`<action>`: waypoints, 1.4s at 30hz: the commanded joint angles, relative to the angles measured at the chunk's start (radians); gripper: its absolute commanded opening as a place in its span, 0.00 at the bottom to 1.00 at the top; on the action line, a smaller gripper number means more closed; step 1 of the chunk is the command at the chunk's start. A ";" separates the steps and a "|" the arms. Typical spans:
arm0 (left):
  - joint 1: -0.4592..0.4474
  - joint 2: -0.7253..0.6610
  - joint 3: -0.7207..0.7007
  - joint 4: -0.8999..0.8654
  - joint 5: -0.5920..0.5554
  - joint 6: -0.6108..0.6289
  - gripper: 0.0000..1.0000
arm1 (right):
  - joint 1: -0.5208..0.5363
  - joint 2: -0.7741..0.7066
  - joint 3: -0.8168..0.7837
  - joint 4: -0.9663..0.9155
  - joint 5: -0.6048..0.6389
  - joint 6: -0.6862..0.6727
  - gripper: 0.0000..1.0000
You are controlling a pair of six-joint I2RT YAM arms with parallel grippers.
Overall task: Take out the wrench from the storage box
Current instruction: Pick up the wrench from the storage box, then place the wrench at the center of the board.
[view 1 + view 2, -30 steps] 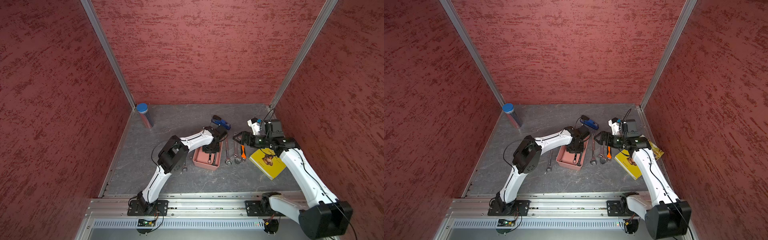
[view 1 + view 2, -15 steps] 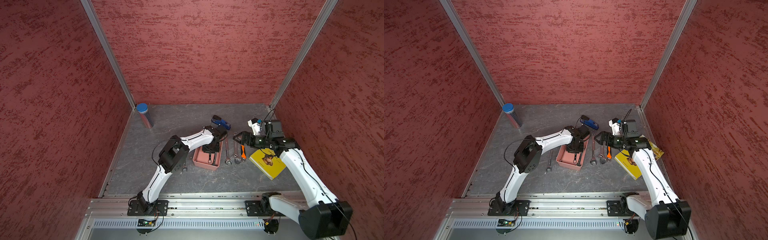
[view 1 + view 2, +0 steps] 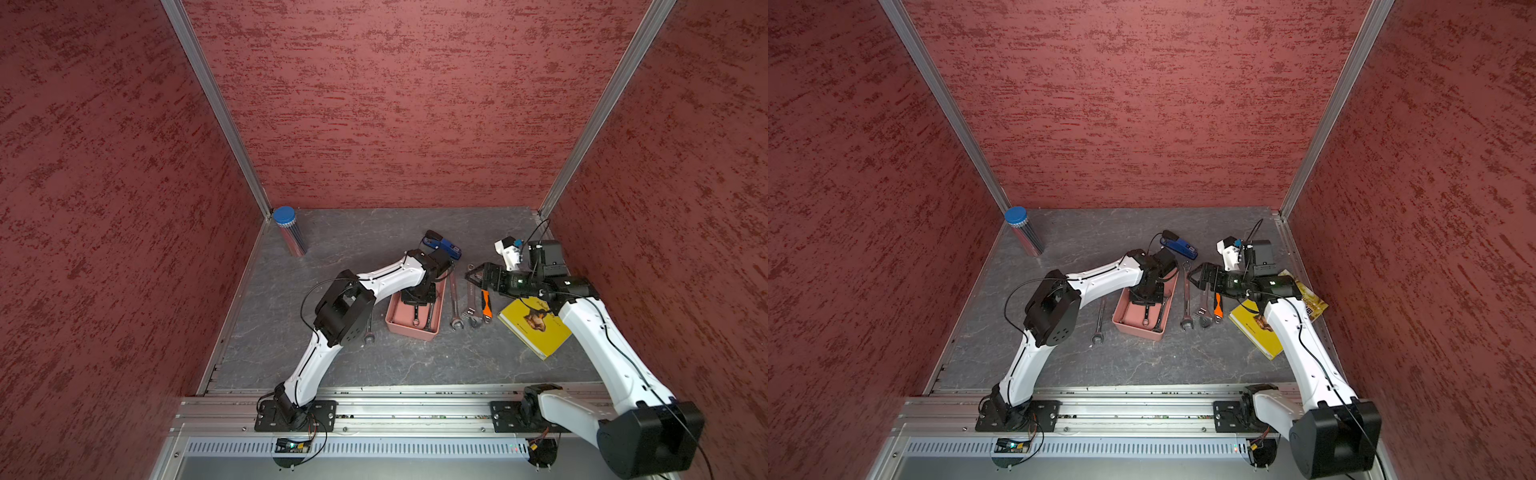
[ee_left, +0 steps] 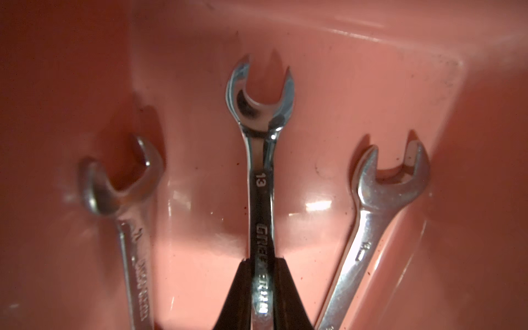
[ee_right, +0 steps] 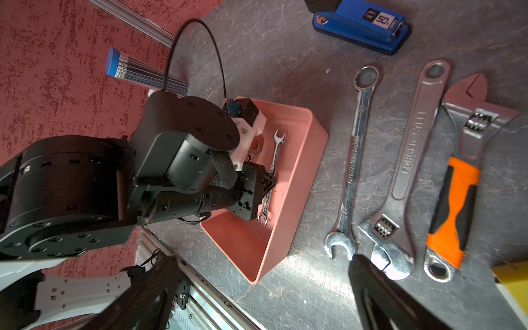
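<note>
The salmon-pink storage box lies mid-table with three small wrenches in it. My left gripper reaches down into the box and is shut on the shaft of the middle wrench, marked 13. That wrench still lies along the box floor. One wrench lies on one side of it and another on the other. My right gripper hovers open just right of the box, above the tools on the table, holding nothing.
Right of the box lie a long combination wrench, a silver adjustable wrench and an orange-handled one. Another wrench lies left of the box. A yellow book, a blue stapler and a blue-capped tube stand around.
My left gripper has closed onto the middle wrench inside the box. Neither arm has visibly shifted, and the right gripper stays open.
</note>
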 commanded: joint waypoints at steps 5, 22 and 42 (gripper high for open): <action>0.008 -0.111 0.032 -0.063 -0.045 -0.010 0.00 | -0.004 -0.001 -0.010 0.032 -0.013 0.005 0.98; 0.130 -0.415 -0.145 -0.191 -0.104 0.047 0.00 | -0.004 0.017 -0.008 0.052 -0.032 0.015 0.98; 0.362 -0.506 -0.630 0.173 -0.056 0.254 0.00 | 0.077 0.025 -0.012 0.113 -0.059 0.081 0.98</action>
